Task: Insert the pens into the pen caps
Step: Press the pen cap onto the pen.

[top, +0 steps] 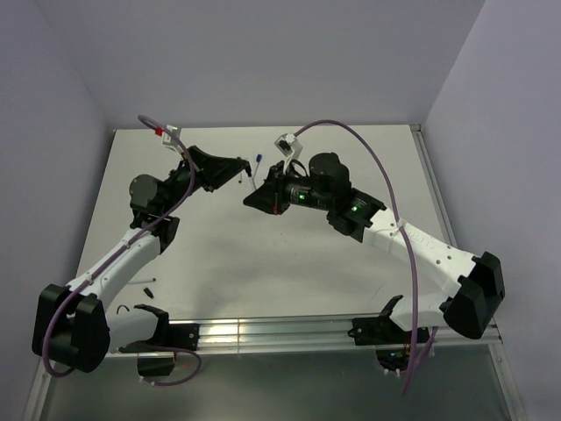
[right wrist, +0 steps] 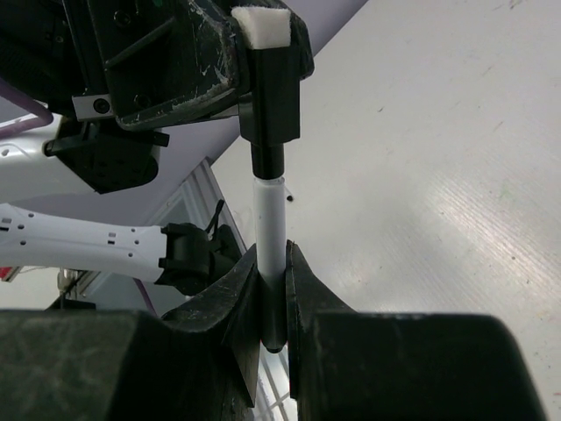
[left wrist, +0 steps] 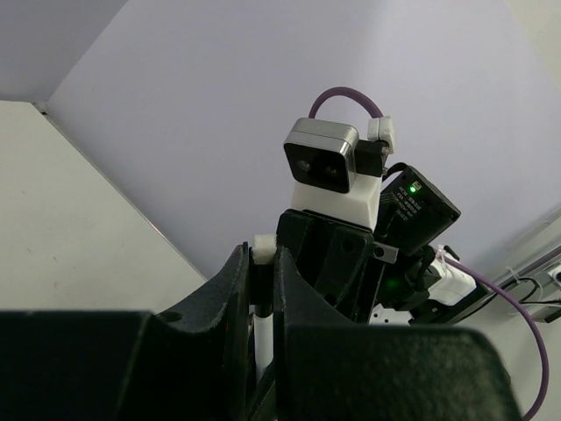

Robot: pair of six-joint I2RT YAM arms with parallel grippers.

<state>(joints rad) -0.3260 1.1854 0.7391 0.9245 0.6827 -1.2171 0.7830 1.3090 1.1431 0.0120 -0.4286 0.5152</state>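
Your right end effector [right wrist: 272,263] is clenched on the pen [right wrist: 270,219]. You see it at the bottom middle of the right wrist view. The white pen stands up from between the two fingers.

Your left end effector [left wrist: 260,267] is clenched on the cap [right wrist: 272,101]. The black cap sits at the top middle of the right wrist view, right above the pen. The dark front end of the pen meets the mouth of the cap. You cannot tell how far in it goes.

In the top view both end effectors meet in the upper middle of the picture, above the bench [top: 289,272]. The pen and cap look held up in the air there, not lying on the bench.

This looks like the push-together step. Here is how to do it well:

- Line them up first. The pen and the cap look like one straight line now. Make sure it is straight from the side too.
- Push slowly, along the line of the pen. Do not push sideways, or the pen may tip in the fingers.
- Hold both tight. The pen is thin and smooth, so it could slide back in the grip.
- Stop when the dark part is all hidden in the cap.
- Open only one end effector after that.

A blue-tipped pen [top: 260,161] lies on the bench just above the two end effectors in the top view. It looks like more work is waiting.
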